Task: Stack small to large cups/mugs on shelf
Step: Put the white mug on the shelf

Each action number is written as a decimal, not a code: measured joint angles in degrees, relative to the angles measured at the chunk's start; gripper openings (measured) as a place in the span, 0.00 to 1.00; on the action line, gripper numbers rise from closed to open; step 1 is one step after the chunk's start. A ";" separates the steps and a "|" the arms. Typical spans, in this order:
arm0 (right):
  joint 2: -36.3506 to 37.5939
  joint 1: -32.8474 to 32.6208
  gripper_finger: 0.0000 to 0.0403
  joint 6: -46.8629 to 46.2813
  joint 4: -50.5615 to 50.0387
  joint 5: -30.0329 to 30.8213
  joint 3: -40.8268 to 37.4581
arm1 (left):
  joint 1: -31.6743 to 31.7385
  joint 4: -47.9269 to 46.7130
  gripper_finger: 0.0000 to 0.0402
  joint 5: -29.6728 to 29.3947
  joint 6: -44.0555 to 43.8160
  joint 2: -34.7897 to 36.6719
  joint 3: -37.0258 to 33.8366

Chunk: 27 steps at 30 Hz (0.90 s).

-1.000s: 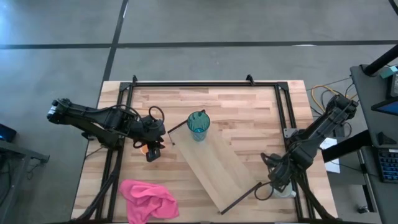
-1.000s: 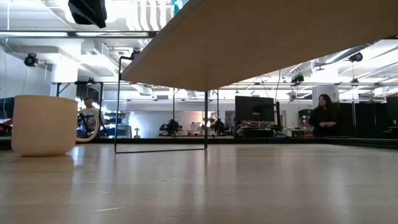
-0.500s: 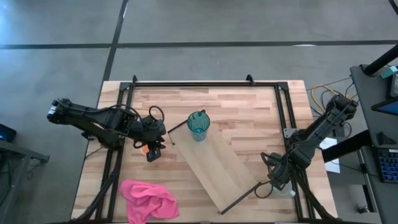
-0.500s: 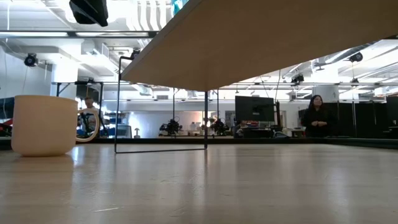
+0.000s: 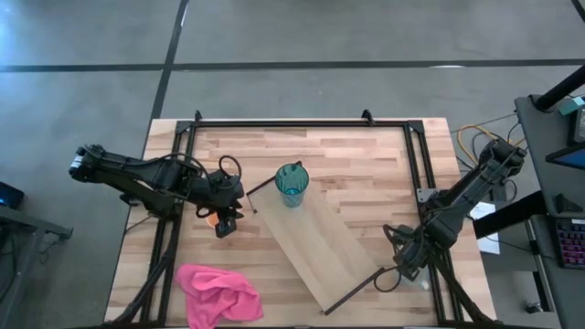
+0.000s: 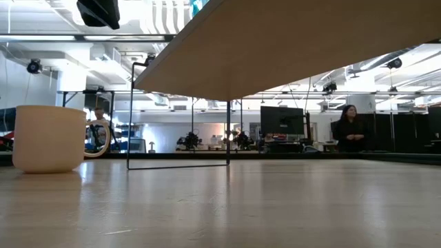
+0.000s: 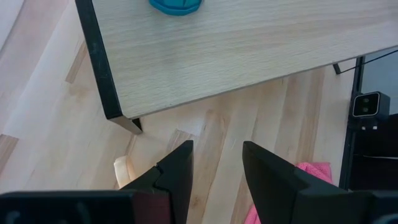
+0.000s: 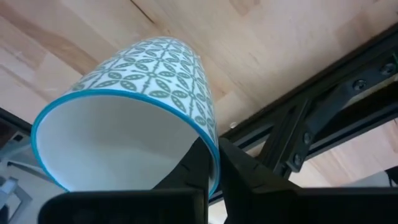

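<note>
The shelf [image 5: 320,242] lies slantwise across the middle of the table. The teal tumbler [image 5: 292,181] stands upright on its far left end. My left gripper [image 7: 217,165] hovers open left of the shelf's corner, over the pale orange mug [image 6: 48,138], which stands on the table with its handle to one side. At the table's right near corner, my right gripper [image 8: 214,158] is shut on the whitish mug [image 8: 143,81], which has a green pattern and a blue rim. In the high view the right arm covers almost all of this mug. My right gripper pinches the whitish mug's wall at the blue rim [image 8: 208,140], one finger inside the mouth and one outside. The mug's mouth faces the wrist camera. Whether its base rests on the table does not show.
A crumpled pink cloth [image 5: 219,292] lies at the table's near left. Black frame rails [image 5: 416,164] run along the table's sides and far edge, close beside the right gripper. A person [image 6: 348,131] stands far off in the room behind.
Nothing on the table has visibly moved. The person in the room behind has stepped a little to the left.
</note>
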<state>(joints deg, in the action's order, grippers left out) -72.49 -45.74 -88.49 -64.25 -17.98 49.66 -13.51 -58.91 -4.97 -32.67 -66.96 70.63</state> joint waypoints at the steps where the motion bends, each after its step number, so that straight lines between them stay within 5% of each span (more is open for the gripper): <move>1: 0.00 0.00 0.04 0.00 -0.32 0.06 0.54 | 0.01 0.02 0.31 0.00 -0.01 0.00 0.00; 6: 0.00 0.04 0.04 0.05 -3.96 0.06 5.38 | 0.01 0.35 0.31 0.00 -0.02 0.00 0.00; 14: 0.20 0.19 0.03 0.51 -27.30 4.92 17.68 | 0.01 2.46 0.31 0.00 -0.02 0.00 0.00; 27: 2.23 7.27 0.03 14.70 -26.00 18.38 25.19 | 0.00 4.80 0.31 -0.02 0.00 0.00 0.00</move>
<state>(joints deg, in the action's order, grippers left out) -70.26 -38.47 -73.78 -90.25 0.40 74.85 -13.52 -54.11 -4.99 -32.67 -66.96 70.63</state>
